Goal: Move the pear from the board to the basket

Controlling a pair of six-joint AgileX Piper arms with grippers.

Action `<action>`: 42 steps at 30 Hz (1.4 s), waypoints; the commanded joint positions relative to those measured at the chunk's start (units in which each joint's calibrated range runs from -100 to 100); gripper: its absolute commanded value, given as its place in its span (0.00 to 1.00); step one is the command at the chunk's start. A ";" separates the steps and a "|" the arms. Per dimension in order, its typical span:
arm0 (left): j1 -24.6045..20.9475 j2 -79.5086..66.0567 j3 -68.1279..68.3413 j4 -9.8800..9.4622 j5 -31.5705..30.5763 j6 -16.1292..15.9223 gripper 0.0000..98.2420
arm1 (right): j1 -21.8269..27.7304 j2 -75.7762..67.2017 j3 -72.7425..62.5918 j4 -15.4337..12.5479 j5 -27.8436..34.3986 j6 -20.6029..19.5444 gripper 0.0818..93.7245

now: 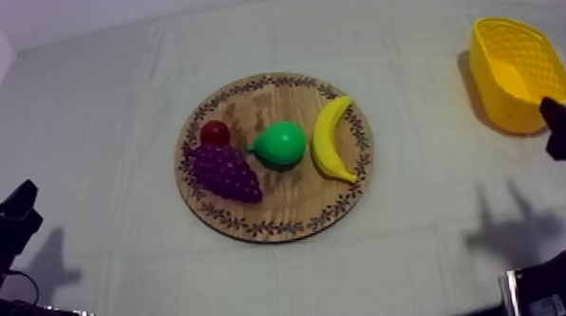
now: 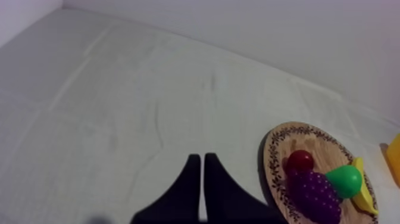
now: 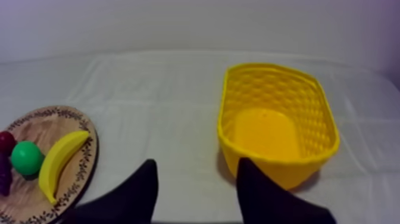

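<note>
The green pear lies in the middle of the round wooden board, between the purple grapes and the banana. The yellow basket stands at the far right with nothing in it. My left gripper rests low at the left, well away from the board; its fingers lie together, shut on nothing. My right gripper hovers at the near side of the basket, fingers apart and open. The pear is off to its left.
A small red fruit sits behind the grapes on the board. The cloth-covered table spreads wide around the board. A pale wall borders the far left.
</note>
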 commanded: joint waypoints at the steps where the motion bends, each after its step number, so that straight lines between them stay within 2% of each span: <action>1: 0.01 0.00 0.02 -0.02 0.01 0.01 0.00 | -1.49 8.43 -9.89 0.27 1.94 -0.14 0.53; 6: 0.01 0.00 0.02 -0.02 0.01 0.00 0.00 | -5.53 19.60 -22.51 0.24 7.43 -0.64 0.66; 10: 0.01 0.00 0.02 -0.02 0.01 -0.01 0.00 | -7.99 27.19 -31.80 -2.43 12.95 1.08 0.77; 16: 0.01 0.00 0.02 -0.02 0.01 0.03 0.00 | -10.58 36.09 -43.26 -6.68 23.57 7.04 0.92; 22: 0.01 0.00 0.02 -0.02 0.01 0.00 0.00 | -12.94 42.87 -50.43 -8.44 31.73 14.89 0.96; 33: 0.01 0.00 0.02 -0.02 0.01 0.01 0.00 | -18.48 54.87 -52.15 -7.50 32.74 29.05 0.96; 42: 0.01 0.00 0.02 -0.02 0.01 0.01 0.00 | -21.05 66.02 -52.30 -7.88 26.65 33.66 0.97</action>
